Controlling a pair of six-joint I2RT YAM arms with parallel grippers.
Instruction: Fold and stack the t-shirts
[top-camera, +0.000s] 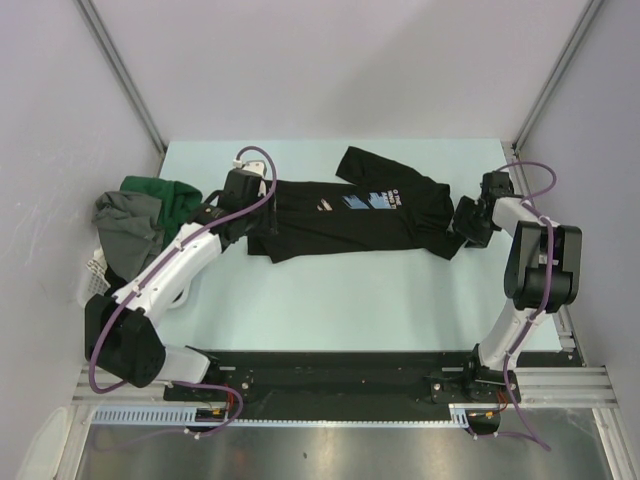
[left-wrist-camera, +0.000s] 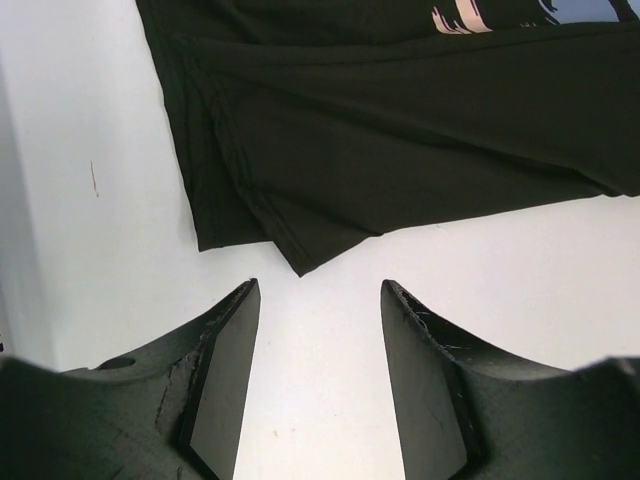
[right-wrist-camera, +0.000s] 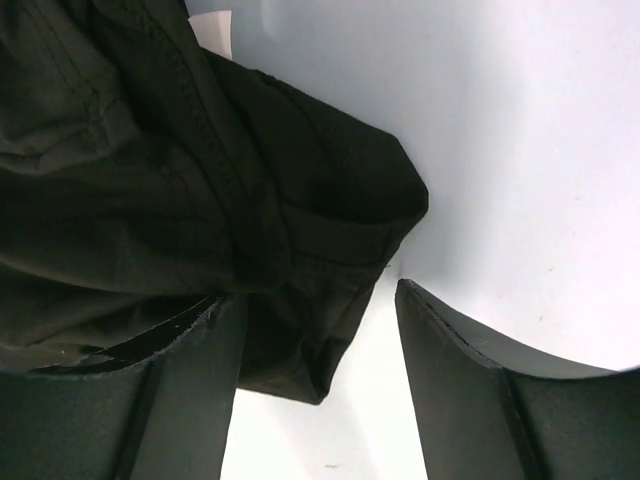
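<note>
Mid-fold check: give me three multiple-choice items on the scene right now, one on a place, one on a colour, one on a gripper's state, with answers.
1. Where is the pile of green and grey shirts?
A. at the table's left edge, over the white basket
B. at the far right corner
C. between the arm bases

2. What colour is the t-shirt spread across the middle?
A. grey
B. dark green
C. black

3. How is the left gripper?
A. shut on the hem
B. open, nothing between its fingers
C. shut, empty

Answers: 1 A, the top view shows the pile at the left, on the basket; 2 C, black with a blue and white print; 3 B, bare table shows in the gap.
</note>
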